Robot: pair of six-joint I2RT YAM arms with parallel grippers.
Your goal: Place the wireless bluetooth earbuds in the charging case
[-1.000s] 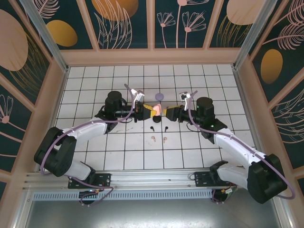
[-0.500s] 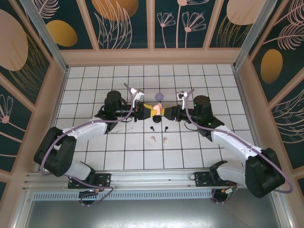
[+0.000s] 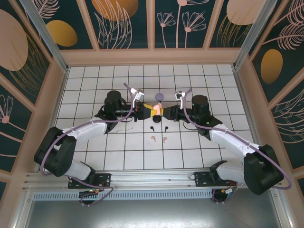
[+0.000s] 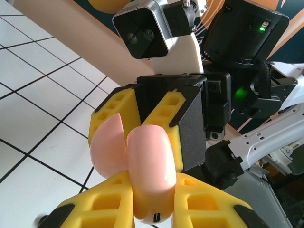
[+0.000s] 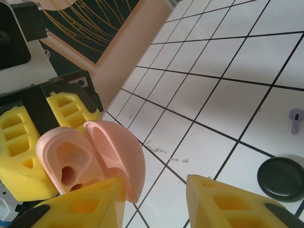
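Left wrist: we see the left pincer (image 4: 153,194) clamped on the open case (image 4: 147,161). The right pincer (image 5: 154,190) stands parted around its lid (image 5: 116,152).

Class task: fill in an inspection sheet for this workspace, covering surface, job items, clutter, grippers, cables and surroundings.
Surface: white tiled table, faint scuffs on one tile.
Job's things: pink charging case open, no bud seen inside; black earbuds, pink earbuds and a lilac earbud lying on the tiles.
Clutter: lilac disc, black disc.
Grippers: left gripper shut on the case; right gripper open beside the lid.
Cables: purple cables run along both arms.
Surroundings: floral panels wall the table.
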